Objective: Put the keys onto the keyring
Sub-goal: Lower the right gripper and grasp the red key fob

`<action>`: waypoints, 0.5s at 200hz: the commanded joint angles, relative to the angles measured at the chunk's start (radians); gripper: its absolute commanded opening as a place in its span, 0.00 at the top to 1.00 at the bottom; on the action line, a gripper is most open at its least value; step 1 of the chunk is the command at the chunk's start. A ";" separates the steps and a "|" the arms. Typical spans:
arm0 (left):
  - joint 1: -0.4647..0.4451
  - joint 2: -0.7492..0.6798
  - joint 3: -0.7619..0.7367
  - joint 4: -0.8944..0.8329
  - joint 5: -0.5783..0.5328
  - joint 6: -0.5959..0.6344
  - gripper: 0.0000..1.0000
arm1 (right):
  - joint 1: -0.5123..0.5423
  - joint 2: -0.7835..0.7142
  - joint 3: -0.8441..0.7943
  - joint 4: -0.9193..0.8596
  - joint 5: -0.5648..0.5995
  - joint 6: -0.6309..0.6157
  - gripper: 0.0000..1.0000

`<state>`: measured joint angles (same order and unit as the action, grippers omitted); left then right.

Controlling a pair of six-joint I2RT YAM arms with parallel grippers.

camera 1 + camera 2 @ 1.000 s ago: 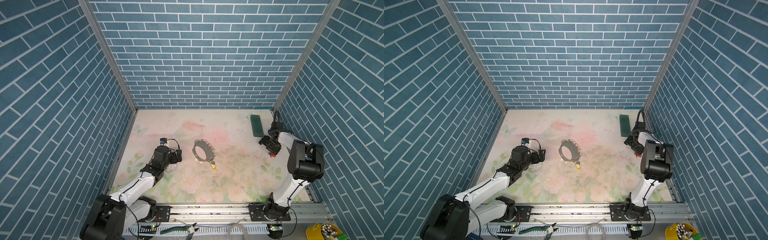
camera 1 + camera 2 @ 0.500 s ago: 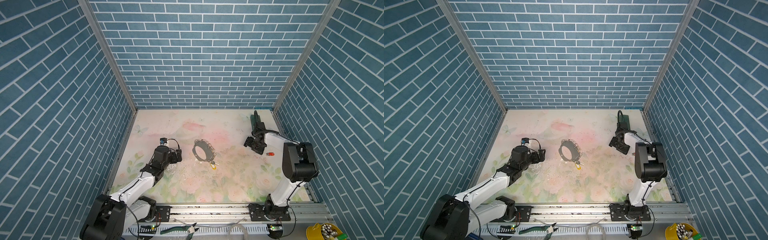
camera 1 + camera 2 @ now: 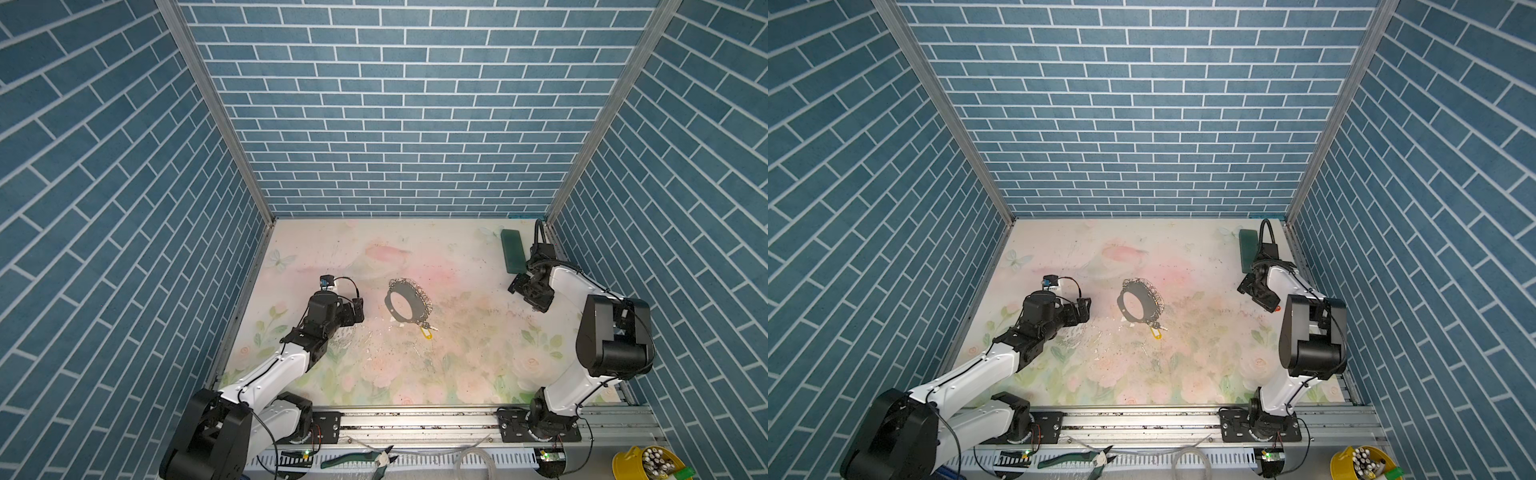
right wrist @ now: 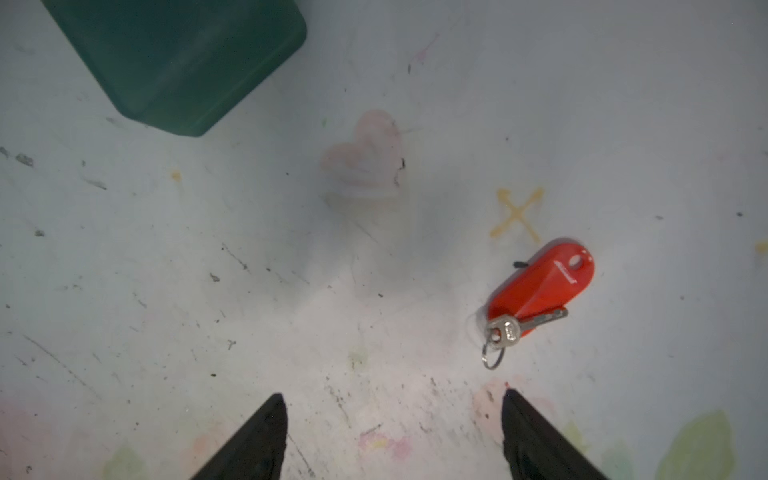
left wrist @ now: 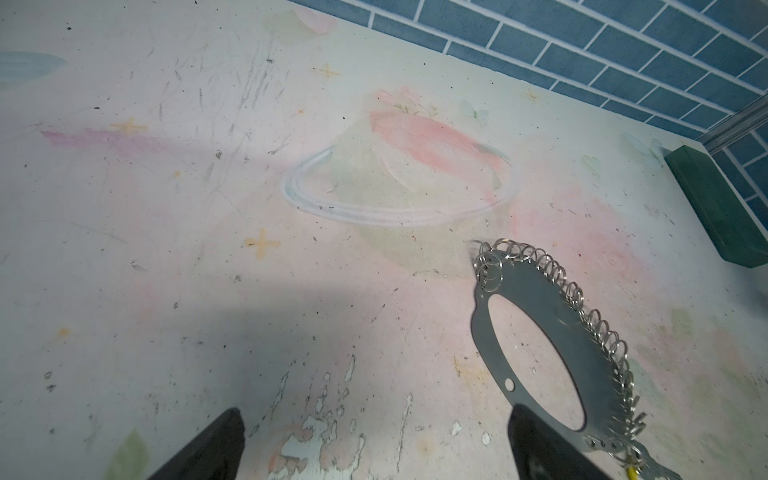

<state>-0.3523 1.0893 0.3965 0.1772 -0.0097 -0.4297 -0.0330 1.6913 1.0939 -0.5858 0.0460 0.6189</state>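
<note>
Blue brick-patterned walls (image 3: 395, 124) close in a pale, flower-printed surface (image 3: 457, 374), scuffed and flaking in places.

In both top views the left tool (image 3: 355, 311) sits low, jaws spread wide and empty. The keyring (image 3: 419, 300) lies flat just beyond its tips, near but apart. The yellow key (image 3: 424, 331) touches one end of the keyring and seems already hung from a clip there. The right tool (image 3: 1257, 296) hangs well apart from the keyring, jaws also wide, gripping nothing. The red key (image 3: 1277, 308) shows just outside one of its tips, and the green block (image 3: 1250, 249) lies just past it toward the back wall.

In the left wrist view the keyring runs out from beside one finger (image 5: 544, 449), with clips (image 5: 598, 328) fringing its outer rim. That finger does not touch it.

In the right wrist view the red key lies flat beyond and outside one finger (image 4: 536, 436), not between the jaws. Its split ring (image 4: 492, 357) is the part nearest the tool.

Closing from here would likely miss the red key or nudge it aside, since it sits off the jaws' line. Its glossy tag may slip from a shallow pinch. The loose keyring could slide if pushed while unheld.

Count: two tools, one keyring, two keys (one yellow, one red), one green block. The clips are too many to count surely.
</note>
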 commanded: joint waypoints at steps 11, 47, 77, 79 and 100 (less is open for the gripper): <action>-0.004 0.004 0.023 -0.005 -0.006 0.009 0.00 | -0.011 0.033 -0.002 -0.014 -0.004 -0.027 0.19; -0.004 0.009 0.023 -0.002 -0.005 0.008 0.00 | -0.014 0.074 0.023 -0.016 -0.022 -0.044 0.19; -0.005 0.009 0.023 -0.003 -0.006 0.008 0.00 | -0.015 0.093 0.029 -0.011 -0.024 -0.051 0.19; -0.004 0.009 0.023 -0.002 -0.006 0.008 0.00 | -0.014 0.095 0.029 -0.011 -0.024 -0.051 0.19; -0.005 0.009 0.024 -0.002 -0.004 0.008 0.00 | -0.015 0.112 0.037 -0.011 -0.031 -0.059 0.19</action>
<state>-0.3523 1.0927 0.4011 0.1776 -0.0101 -0.4297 -0.0452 1.7756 1.0954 -0.5831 0.0277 0.5835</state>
